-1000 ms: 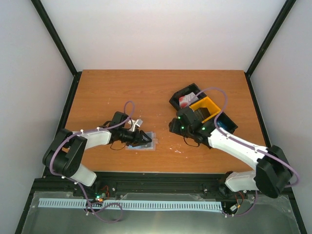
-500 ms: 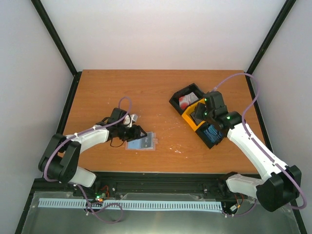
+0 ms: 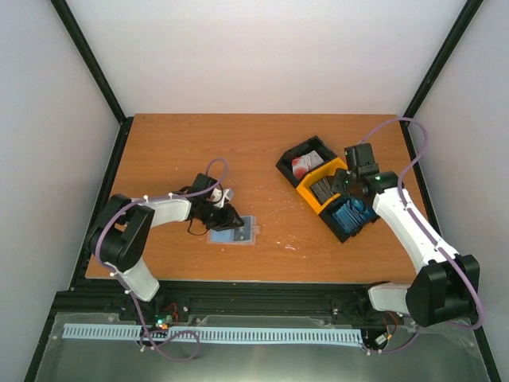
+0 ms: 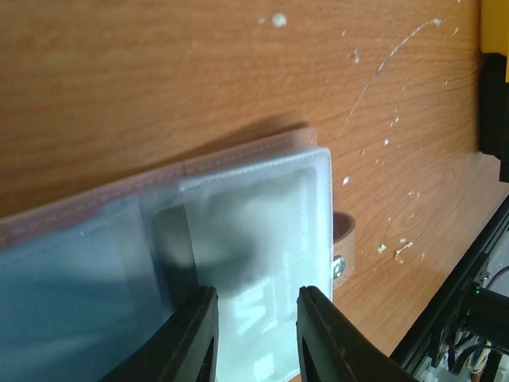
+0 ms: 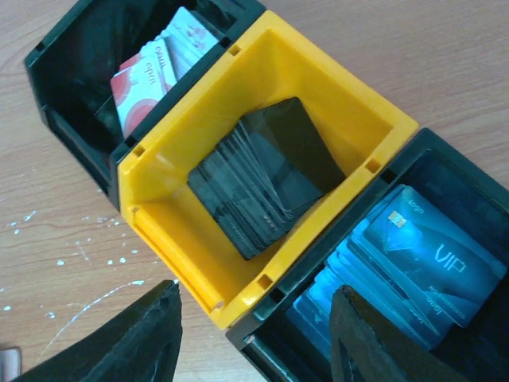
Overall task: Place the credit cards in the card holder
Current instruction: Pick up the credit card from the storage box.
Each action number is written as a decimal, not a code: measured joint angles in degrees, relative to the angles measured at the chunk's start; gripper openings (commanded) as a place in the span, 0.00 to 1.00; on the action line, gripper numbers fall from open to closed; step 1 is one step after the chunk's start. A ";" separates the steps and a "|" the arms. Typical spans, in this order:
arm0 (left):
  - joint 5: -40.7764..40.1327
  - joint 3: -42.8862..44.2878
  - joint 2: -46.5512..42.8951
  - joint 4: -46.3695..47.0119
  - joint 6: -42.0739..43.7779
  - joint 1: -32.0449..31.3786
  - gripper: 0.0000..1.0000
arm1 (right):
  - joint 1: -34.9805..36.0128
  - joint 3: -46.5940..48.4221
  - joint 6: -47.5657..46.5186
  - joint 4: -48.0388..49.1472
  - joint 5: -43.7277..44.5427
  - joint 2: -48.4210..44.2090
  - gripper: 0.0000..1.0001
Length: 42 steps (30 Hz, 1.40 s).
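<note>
Our left arm (image 3: 159,211) reaches low and forward, and our left gripper (image 4: 256,294) points down with its jaws narrowly parted. Our right arm (image 3: 406,223) stretches far out, wrist bent downward, and our right gripper (image 5: 256,290) hangs with its jaws half open.

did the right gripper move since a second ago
Yes. The right gripper swung from the left of the yellow bin to above it, toward the table's right edge.

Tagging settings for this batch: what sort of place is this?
Probably a lab robot cell: plain white walls and black frame posts enclose a wooden table carrying sorted card bins.
</note>
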 measured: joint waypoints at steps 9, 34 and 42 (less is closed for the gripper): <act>-1.49 4.15 2.43 -2.56 2.03 -0.15 0.36 | -4.46 0.09 -2.99 -2.40 -0.22 0.90 0.51; -15.30 8.96 -12.55 -8.20 4.48 10.34 0.55 | -12.74 0.07 -20.44 -6.84 -4.83 15.52 0.40; -15.28 7.63 -11.67 -8.09 4.46 10.86 0.55 | -12.85 0.07 -19.56 -6.58 -1.49 18.14 0.32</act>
